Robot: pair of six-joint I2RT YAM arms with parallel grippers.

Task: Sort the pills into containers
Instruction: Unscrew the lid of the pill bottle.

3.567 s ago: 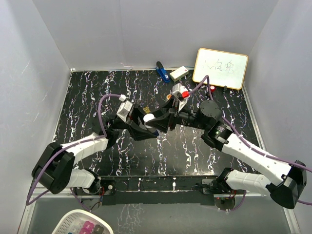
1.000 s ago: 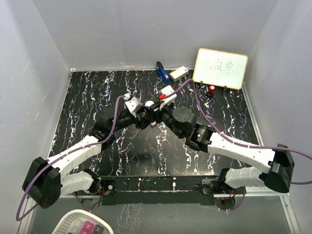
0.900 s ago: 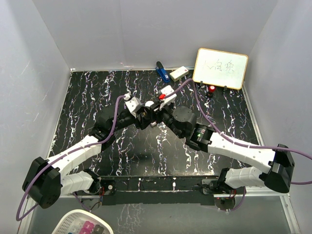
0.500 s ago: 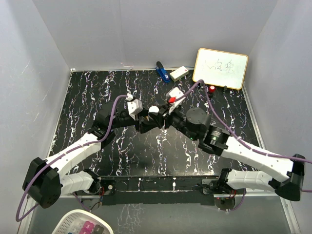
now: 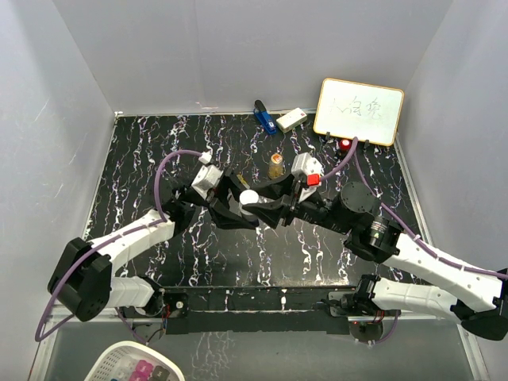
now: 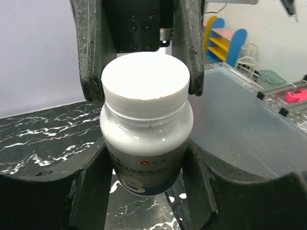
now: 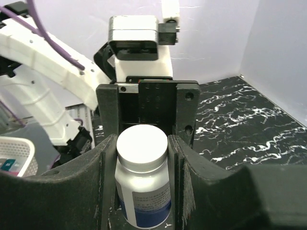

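Working above a black tabletop veined with white (image 5: 143, 159), with a wood-framed whiteboard (image 5: 359, 111) leaning far beyond the fingers on the side of the right gripper (image 7: 142, 143). Clamping one pale plastic bottle with a white round cap and a dark blue label (image 6: 144, 139) from two opposite sides at once: squeezing its body between the fingers (image 6: 88, 191) of the left gripper (image 6: 146, 158), set narrow around it, and pinching its cap and shoulder between the right fingers (image 7: 108, 172), likewise narrow and touching both flanks. Leaving untouched a small golden-amber bottle (image 5: 275, 165), standing just beyond the right fingers and apart from them. Leaving a blue object (image 5: 263, 117) and a white rectangular block (image 5: 291, 119) lying side by side farther beyond, near the back wall, and a tiny red-topped item (image 5: 345, 144), too small to identify, below the whiteboard.
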